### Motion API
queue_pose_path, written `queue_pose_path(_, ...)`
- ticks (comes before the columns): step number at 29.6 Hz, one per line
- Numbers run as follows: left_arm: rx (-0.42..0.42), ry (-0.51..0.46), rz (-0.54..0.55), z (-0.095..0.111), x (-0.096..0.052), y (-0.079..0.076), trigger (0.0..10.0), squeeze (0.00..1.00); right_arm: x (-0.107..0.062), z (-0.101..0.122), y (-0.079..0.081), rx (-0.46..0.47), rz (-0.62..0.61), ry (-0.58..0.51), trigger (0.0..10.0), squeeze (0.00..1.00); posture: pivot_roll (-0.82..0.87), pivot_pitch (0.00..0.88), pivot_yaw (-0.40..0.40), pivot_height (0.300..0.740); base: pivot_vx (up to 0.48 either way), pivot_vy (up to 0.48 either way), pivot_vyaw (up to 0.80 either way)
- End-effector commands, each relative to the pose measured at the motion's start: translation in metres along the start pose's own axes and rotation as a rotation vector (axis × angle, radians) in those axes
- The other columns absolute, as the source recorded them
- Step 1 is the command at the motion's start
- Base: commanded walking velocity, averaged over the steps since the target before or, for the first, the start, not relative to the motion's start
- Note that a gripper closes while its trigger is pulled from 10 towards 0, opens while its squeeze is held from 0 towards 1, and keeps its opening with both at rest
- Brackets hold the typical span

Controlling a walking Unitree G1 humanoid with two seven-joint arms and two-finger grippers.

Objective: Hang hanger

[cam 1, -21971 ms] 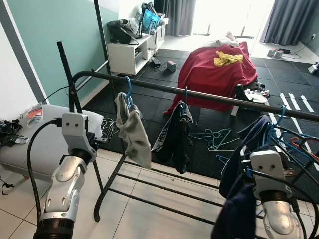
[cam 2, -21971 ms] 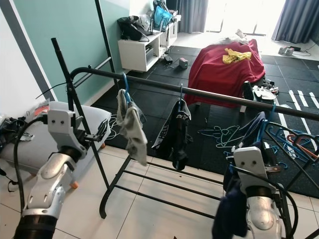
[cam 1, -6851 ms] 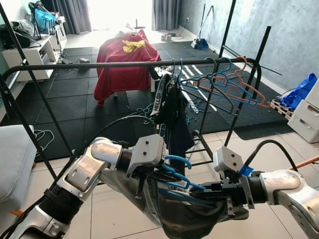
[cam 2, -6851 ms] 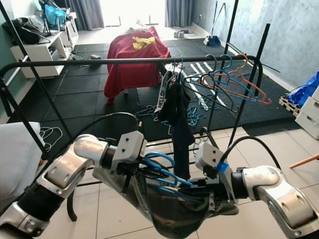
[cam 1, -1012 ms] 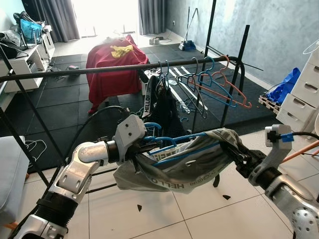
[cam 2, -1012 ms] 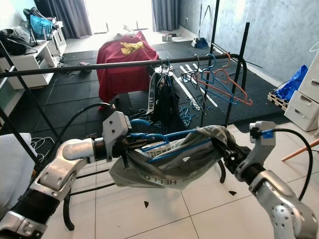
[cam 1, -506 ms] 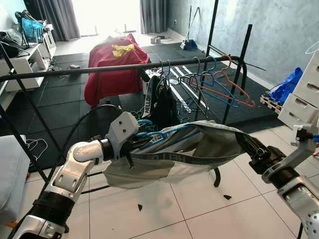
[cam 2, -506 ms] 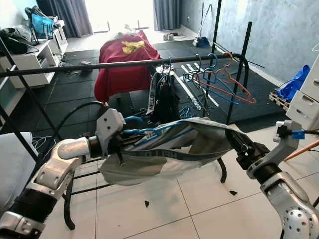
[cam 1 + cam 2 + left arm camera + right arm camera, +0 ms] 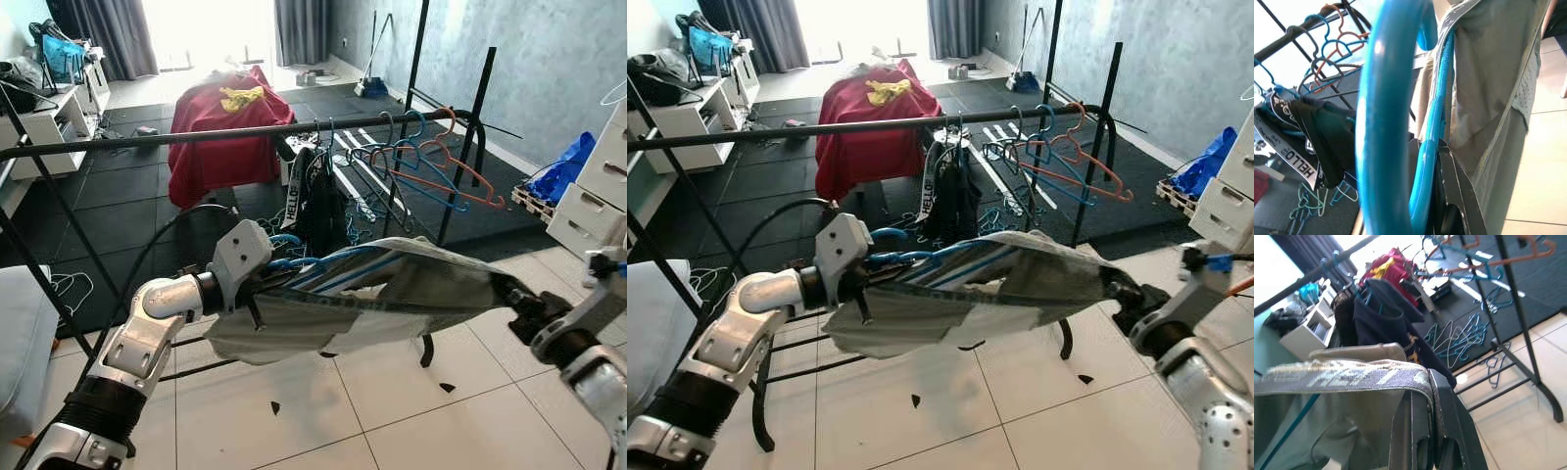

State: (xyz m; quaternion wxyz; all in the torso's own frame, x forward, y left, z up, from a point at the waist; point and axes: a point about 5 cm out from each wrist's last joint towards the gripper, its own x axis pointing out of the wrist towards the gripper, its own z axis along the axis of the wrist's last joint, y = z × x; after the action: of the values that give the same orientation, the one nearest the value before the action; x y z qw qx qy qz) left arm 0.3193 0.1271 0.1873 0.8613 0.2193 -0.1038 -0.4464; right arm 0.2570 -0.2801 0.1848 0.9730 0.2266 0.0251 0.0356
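Note:
A blue plastic hanger (image 9: 315, 262) lies nearly level in front of me, its hook end held in my shut left gripper (image 9: 261, 286). A grey garment (image 9: 392, 294) with a lettered waistband is stretched over it. My right gripper (image 9: 504, 292) is shut on the garment's far end, pulling it taut. In the left wrist view the hanger's hook (image 9: 1386, 122) curves close past the black fingers (image 9: 1454, 196). The right wrist view has the waistband (image 9: 1352, 374) pinched between the fingers (image 9: 1447, 431). The black rack rail (image 9: 196, 135) runs behind, above the hanger.
Dark clothes (image 9: 313, 201) and several bare blue, orange and dark hangers (image 9: 431, 166) hang on the rail. A red blanket (image 9: 230, 122) covers something beyond. White drawers (image 9: 598, 186) and a blue bag (image 9: 563, 166) stand right. Loose hangers litter the black mat.
My right gripper has drawn further right, pulling the garment flatter and tauter along the hanger. The left gripper has held almost still.

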Motion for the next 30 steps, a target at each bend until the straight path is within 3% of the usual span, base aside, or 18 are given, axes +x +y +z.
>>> queue_pose_path(1, 0.071, 0.025, -0.035, -0.002, -0.004, -0.001, 10.0, 0.00, -0.002, 0.016, -0.008, 0.020, -0.040, -0.078, 0.0, 0.00, -0.11, 0.000, 0.001, 0.740, 0.000, 0.000, 0.00)
queue_pose_path(3, 0.071, 0.025, -0.035, -0.002, -0.004, -0.001, 10.0, 0.00, -0.002, 0.016, -0.008, 0.020, -0.040, -0.078, 0.0, 0.00, -0.11, 0.000, 0.001, 0.740, 0.000, 0.000, 0.00)
queue_pose_path(4, 0.097, 0.011, -0.139, 0.001, -0.006, -0.013, 10.0, 0.00, -0.003, 0.029, -0.010, 0.041, -0.052, -0.145, 0.0, 0.00, -0.11, 0.000, -0.004, 0.740, 0.000, 0.000, 0.00)
queue_pose_path(6, 0.097, 0.011, -0.139, 0.001, -0.006, -0.013, 10.0, 0.00, -0.003, 0.029, -0.010, 0.041, -0.052, -0.145, 0.0, 0.00, -0.11, 0.000, -0.004, 0.740, 0.000, 0.000, 0.00)
queue_pose_path(7, 0.113, -0.022, -0.283, 0.009, -0.008, -0.031, 10.0, 0.00, -0.003, 0.039, -0.014, 0.048, -0.070, -0.191, 0.0, 0.00, -0.10, 0.000, -0.008, 0.740, 0.000, 0.000, 0.00)
queue_pose_path(8, 0.113, -0.022, -0.283, 0.009, -0.008, -0.031, 10.0, 0.00, -0.003, 0.039, -0.014, 0.048, -0.070, -0.191, 0.0, 0.00, -0.10, 0.000, -0.008, 0.740, 0.000, 0.000, 0.00)
queue_pose_path(9, 0.121, -0.059, -0.419, 0.019, -0.010, -0.047, 10.0, 0.00, -0.004, 0.044, -0.017, 0.044, -0.090, -0.211, 0.0, 0.00, -0.10, 0.000, -0.010, 0.740, 0.000, 0.000, 0.00)
queue_pose_path(11, 0.121, -0.059, -0.419, 0.019, -0.010, -0.047, 10.0, 0.00, -0.004, 0.044, -0.017, 0.044, -0.090, -0.211, 0.0, 0.00, -0.10, 0.000, -0.010, 0.740, 0.000, 0.000, 0.00)
queue_pose_path(12, 0.114, -0.099, -0.502, 0.029, -0.011, -0.057, 10.0, 0.00, -0.003, 0.045, -0.019, 0.038, -0.107, -0.206, 0.0, 0.00, -0.10, 0.000, -0.009, 0.740, 0.000, 0.000, 0.00)
queue_pose_path(14, 0.088, -0.147, -0.520, 0.039, -0.011, -0.056, 10.0, 0.00, -0.002, 0.041, -0.021, 0.037, -0.122, -0.191, 0.0, 0.00, -0.10, 0.000, -0.007, 0.740, 0.000, 0.000, 0.00)
queue_pose_path(15, 0.056, -0.186, -0.500, 0.046, -0.010, -0.047, 10.0, 0.00, -0.002, 0.035, -0.022, 0.038, -0.137, -0.173, 0.0, 0.00, -0.11, 0.000, -0.004, 0.740, 0.000, 0.000, 0.00)
queue_pose_path(17, 0.056, -0.186, -0.500, 0.046, -0.010, -0.047, 10.0, 0.00, -0.002, 0.035, -0.022, 0.038, -0.137, -0.173, 0.0, 0.00, -0.11, 0.000, -0.004, 0.740, 0.000, 0.000, 0.00)
queue_pose_path(18, -0.059, -0.280, -0.302, 0.056, -0.007, -0.008, 10.0, 0.00, -0.003, 0.022, -0.020, 0.034, -0.140, -0.121, 0.0, 0.00, -0.11, 0.000, 0.002, 0.740, 0.000, 0.000, 0.00)
queue_pose_path(20, -0.059, -0.280, -0.302, 0.056, -0.007, -0.008, 10.0, 0.00, -0.003, 0.022, -0.020, 0.034, -0.140, -0.121, 0.0, 0.00, -0.11, 0.000, 0.002, 0.740, 0.000, 0.000, 0.00)
queue_pose_path(22, -0.099, -0.310, -0.231, 0.057, -0.006, 0.004, 10.0, 0.00, -0.003, 0.018, -0.019, 0.033, -0.135, -0.103, 0.0, 0.00, -0.11, 0.000, 0.002, 0.740, 0.000, 0.000, 0.00)
queue_pose_path(23, -0.148, -0.331, -0.126, 0.055, -0.003, 0.015, 10.0, 0.00, -0.002, 0.011, -0.015, 0.028, -0.116, -0.077, 0.0, 0.00, -0.11, 0.000, 0.001, 0.740, 0.000, 0.000, 0.00)
queue_pose_path(27, -0.139, -0.258, -0.019, 0.041, 0.006, 0.014, 10.0, 0.00, 0.004, 0.004, -0.001, 0.040, -0.052, -0.072, 0.0, 0.00, -0.11, 0.000, -0.001, 0.740, 0.000, 0.000, 0.00)
queue_pose_path(30, -0.042, -0.139, -0.166, 0.023, 0.003, -0.012, 10.0, 0.00, 0.005, 0.015, -0.002, 0.034, -0.059, -0.120, 0.0, 0.00, -0.11, 0.000, -0.001, 0.740, 0.000, 0.000, 0.00)
